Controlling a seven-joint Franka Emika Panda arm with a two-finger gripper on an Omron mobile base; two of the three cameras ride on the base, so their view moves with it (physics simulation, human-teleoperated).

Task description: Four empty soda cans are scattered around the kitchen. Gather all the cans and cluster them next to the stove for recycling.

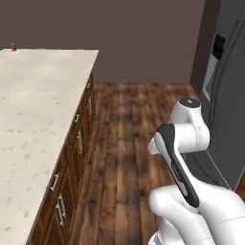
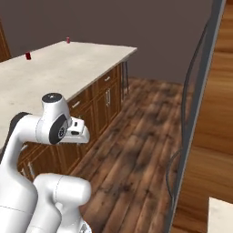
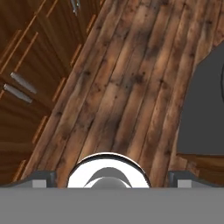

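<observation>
Pale speckled island counter (image 1: 33,124) beside dark wood-plank floor (image 1: 129,143).

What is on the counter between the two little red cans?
Nothing: in the right base view, bare pale countertop stretches between the near can and the far can.

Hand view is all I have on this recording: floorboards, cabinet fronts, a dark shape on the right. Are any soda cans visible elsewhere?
Observer: Yes. The right base view shows two red cans on the pale island counter: one near its left side, another at the far edge.
Operator: Does the left base view show them too?
Observer: It shows one can, at the counter's far left corner.
Operator: What is the dark shape on my right?
Observer: It looks like the dark grey fridge that stands across the wooden aisle from the island.
Operator: Is the arm near the cans?
Observer: No, its raised joints stand over the aisle, well short of both.
</observation>
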